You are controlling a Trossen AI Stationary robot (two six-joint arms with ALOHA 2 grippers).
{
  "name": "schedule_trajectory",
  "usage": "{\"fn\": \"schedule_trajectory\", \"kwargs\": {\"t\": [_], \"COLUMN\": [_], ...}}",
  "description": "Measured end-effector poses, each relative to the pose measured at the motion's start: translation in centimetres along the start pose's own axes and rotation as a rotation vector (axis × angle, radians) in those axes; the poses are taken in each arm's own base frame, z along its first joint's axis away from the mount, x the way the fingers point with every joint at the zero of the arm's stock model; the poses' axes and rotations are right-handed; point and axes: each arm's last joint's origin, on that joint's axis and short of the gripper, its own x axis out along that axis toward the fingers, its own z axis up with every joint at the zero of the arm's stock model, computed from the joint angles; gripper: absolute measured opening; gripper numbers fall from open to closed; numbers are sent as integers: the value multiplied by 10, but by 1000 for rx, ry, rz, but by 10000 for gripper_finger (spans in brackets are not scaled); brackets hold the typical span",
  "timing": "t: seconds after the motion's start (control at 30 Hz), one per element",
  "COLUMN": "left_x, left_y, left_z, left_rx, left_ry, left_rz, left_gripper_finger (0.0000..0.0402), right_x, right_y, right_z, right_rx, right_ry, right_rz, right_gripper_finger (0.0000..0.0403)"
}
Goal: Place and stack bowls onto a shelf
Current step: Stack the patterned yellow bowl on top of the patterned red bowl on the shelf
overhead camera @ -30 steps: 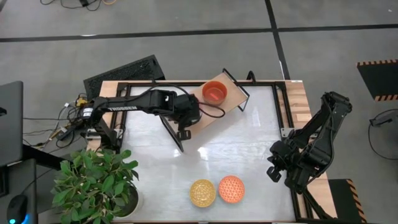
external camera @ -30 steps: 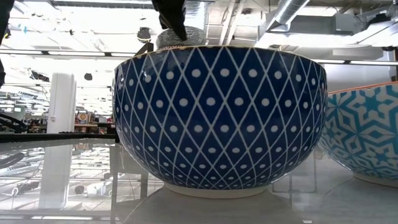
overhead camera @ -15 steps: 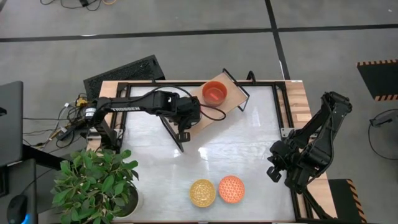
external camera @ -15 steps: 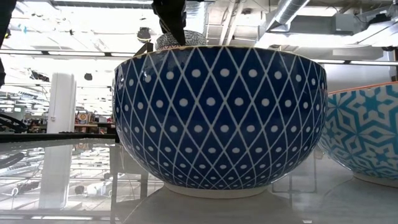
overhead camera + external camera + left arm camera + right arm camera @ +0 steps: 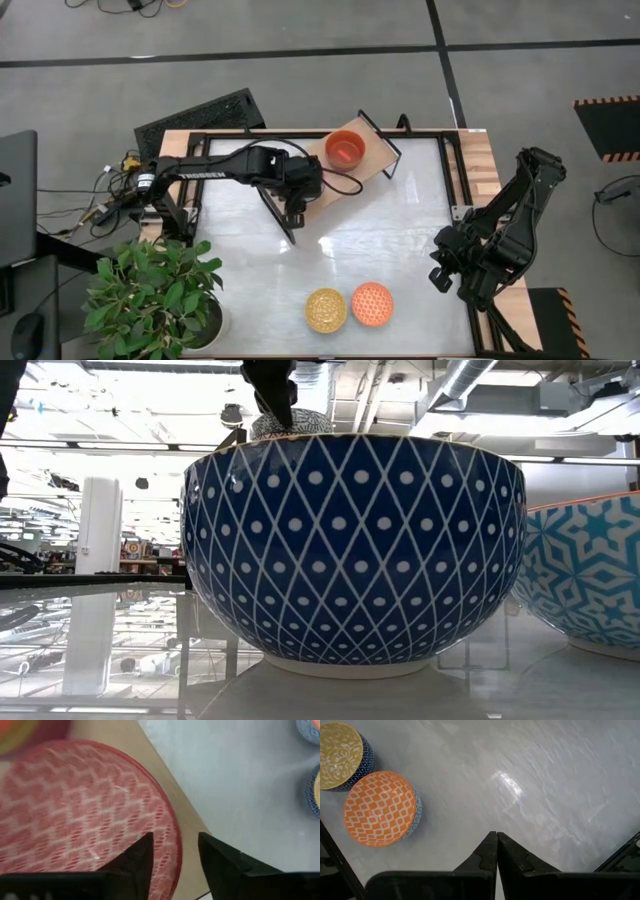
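Left gripper (image 5: 175,852) fingers apart, straddling the rim of pink patterned round bowl (image 5: 75,815) on light-wood shelf board (image 5: 165,785). Right gripper (image 5: 497,851) closed, empty, over the white tabletop (image 5: 545,795).

A grey floor (image 5: 300,70) crossed by dark seam lines surrounded the white tabletop (image 5: 380,240), with a leafy potted plant (image 5: 155,295) at one near corner, a black panel (image 5: 200,118) beyond the far edge and a black-and-orange hazard-striped mat (image 5: 608,125) off to the side. Seen level across the table, the room behind was a bright open hall with a white pillar (image 5: 100,525), silver ceiling ducts (image 5: 455,385) and pale overhead lighting.
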Motion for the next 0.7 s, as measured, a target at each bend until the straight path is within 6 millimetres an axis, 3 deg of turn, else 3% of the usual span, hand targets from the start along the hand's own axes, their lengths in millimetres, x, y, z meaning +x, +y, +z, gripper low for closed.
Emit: {"fn": "schedule_trajectory", "kwargs": {"t": [0.17,0.47,0.7], "left_x": [-15,-53,-67], "left_y": [3,7,5], "left_z": [6,14,36], "left_rx": [-32,-67,-136], "left_ry": [-36,-125,-364], "left_rz": [69,111,181], "left_gripper_finger": [159,162,144], "right_x": [0,0,0], "right_y": [0,0,0], "right_z": [0,0,0], "right_rx": [-1,-1,-1], "right_ry": [0,0,-1], "right_rz": [-1,-2,-3], "right_gripper_finger": [33,33,33]}}
